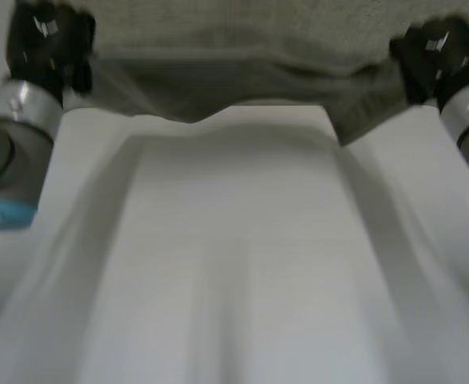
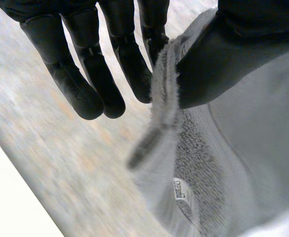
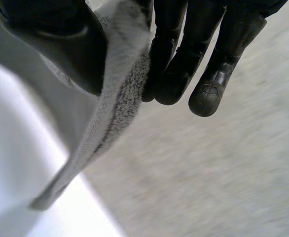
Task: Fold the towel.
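Towel [image 1: 242,72], grey-beige terry with a hemmed edge, is held up in the air above the white table [image 1: 242,264]. It sags in the middle between the two hands. The left hand [image 2: 85,74] pinches an edge near one corner, the cloth clamped between thumb and straight fingers. The right hand [image 3: 184,59] pinches the other end the same way. A small white label [image 2: 180,189] sits on the towel just below the left hand's grip.
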Controlling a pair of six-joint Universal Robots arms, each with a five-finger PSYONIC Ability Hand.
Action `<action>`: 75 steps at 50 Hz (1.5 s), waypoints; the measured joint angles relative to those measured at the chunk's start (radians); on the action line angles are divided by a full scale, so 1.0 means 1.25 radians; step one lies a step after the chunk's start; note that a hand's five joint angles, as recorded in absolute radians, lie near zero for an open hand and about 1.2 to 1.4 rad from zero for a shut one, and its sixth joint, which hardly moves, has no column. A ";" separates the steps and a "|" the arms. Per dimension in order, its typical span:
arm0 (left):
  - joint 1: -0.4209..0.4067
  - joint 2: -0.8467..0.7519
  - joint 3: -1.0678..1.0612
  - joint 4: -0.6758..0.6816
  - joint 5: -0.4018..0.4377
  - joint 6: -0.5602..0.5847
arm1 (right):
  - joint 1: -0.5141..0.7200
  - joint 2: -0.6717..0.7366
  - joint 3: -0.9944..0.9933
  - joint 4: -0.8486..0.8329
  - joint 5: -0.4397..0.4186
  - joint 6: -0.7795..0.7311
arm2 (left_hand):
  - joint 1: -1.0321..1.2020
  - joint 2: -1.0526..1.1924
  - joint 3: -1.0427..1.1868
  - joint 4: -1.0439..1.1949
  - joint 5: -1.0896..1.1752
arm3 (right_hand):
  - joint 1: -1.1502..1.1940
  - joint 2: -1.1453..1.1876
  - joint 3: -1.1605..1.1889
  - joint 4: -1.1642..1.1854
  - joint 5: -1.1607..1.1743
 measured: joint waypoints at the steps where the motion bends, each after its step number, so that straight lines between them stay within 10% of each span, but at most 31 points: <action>1: 0.006 0.009 -0.059 0.018 0.012 0.001 | -0.009 0.001 0.029 0.010 -0.024 0.003 | 0.000 0.000 0.000 0.000 0.000 | 0.000 0.000 0.000 0.000 0.000; 17: 0.078 0.086 -0.552 0.271 0.098 0.025 | -0.141 -0.094 0.348 0.044 -0.201 0.000 | 0.000 0.000 0.001 0.000 0.000 | 0.000 0.000 0.000 0.000 0.000; 35: 0.200 0.436 -0.617 -0.013 0.262 -0.027 | -0.302 -0.369 0.353 0.362 -0.319 -0.003 | 0.000 0.000 0.001 0.000 0.000 | 0.000 0.000 0.000 0.000 0.000; 43: 0.178 0.243 -0.546 0.049 0.272 -0.029 | -0.271 -0.216 0.286 0.308 -0.322 -0.001 | 0.000 0.000 0.001 0.000 0.000 | 0.000 0.000 0.000 0.000 0.000; 69: 0.078 -0.447 0.169 -0.090 0.135 -0.002 | -0.055 0.418 -0.274 0.203 -0.008 0.007 | 0.000 0.000 0.002 0.000 0.005 | -0.013 -0.011 -0.011 -0.008 -0.009; 75: 0.069 -0.505 0.244 -0.139 0.115 0.000 | -0.040 0.468 -0.324 0.175 0.033 0.004 | -0.637 -0.641 -0.660 -0.681 -0.637 | -0.699 -0.697 -0.677 -0.678 -0.717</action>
